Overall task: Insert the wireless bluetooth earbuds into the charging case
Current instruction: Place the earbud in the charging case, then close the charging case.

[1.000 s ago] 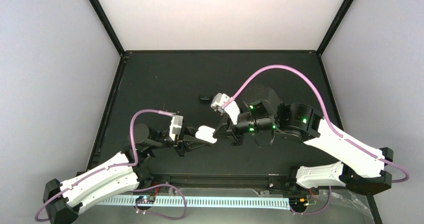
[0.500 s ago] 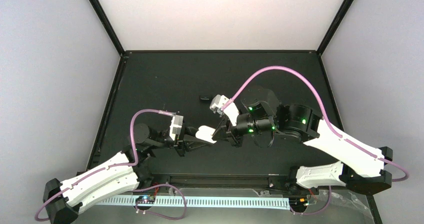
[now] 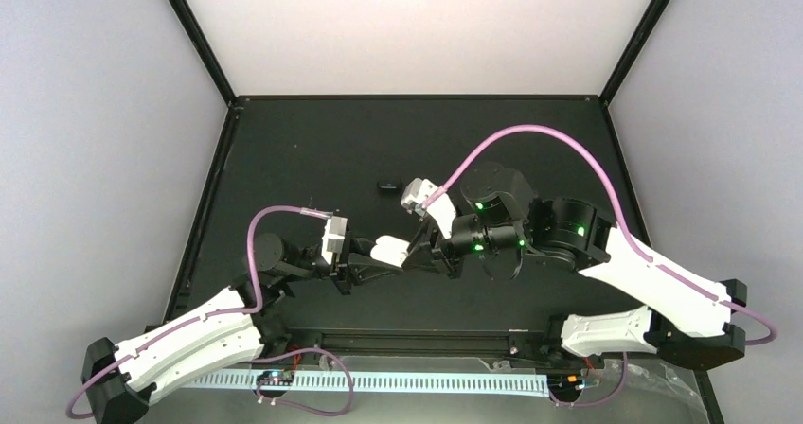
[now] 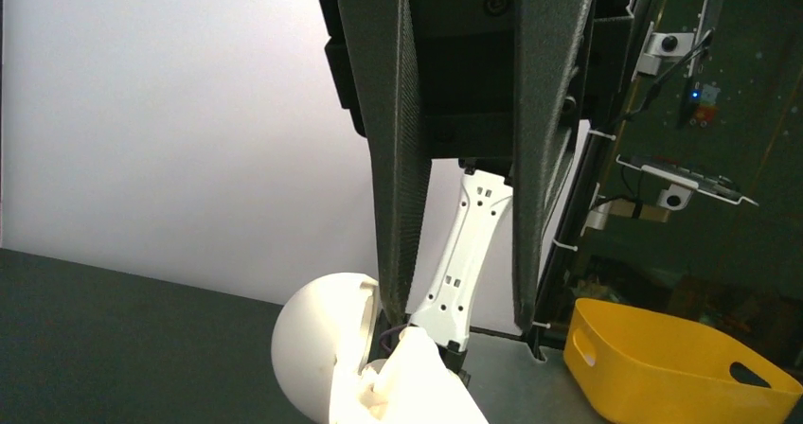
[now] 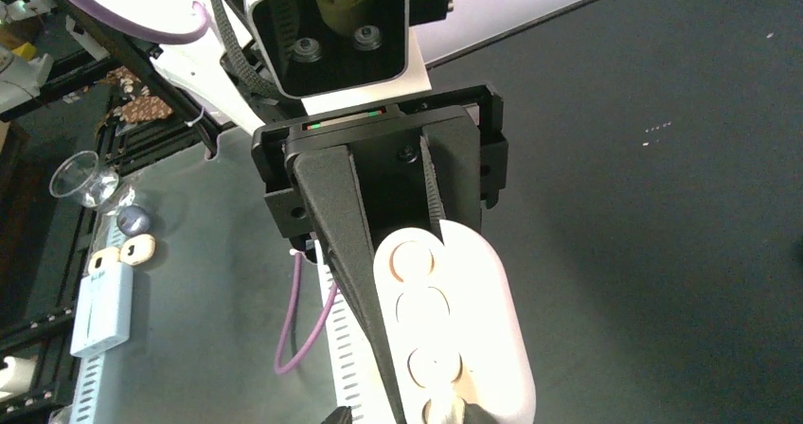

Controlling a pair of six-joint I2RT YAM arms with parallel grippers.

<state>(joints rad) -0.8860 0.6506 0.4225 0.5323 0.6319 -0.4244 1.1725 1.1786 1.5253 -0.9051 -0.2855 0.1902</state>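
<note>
My left gripper point(image 3: 379, 254) is shut on the white charging case point(image 3: 389, 250) and holds it open above the table. In the right wrist view the case point(image 5: 473, 301) faces me and several round sockets show. In the left wrist view the domed lid point(image 4: 317, 348) stands left of my left finger point(image 4: 398, 178). My right gripper point(image 3: 415, 254) meets the case from the right. Its tips point(image 5: 431, 415) show only at the bottom edge, standing apart at the lowest socket. A white earbud is seen there.
A small black object point(image 3: 387, 185) lies on the table behind the grippers. Off the table's near edge are a clear cup point(image 5: 80, 173), a pale blue box point(image 5: 99, 306) and two small beige pieces point(image 5: 123, 251). A yellow bin point(image 4: 672, 367) stands off to the right.
My right gripper has edged slightly right, away from the case. The left gripper and the case have barely moved.
</note>
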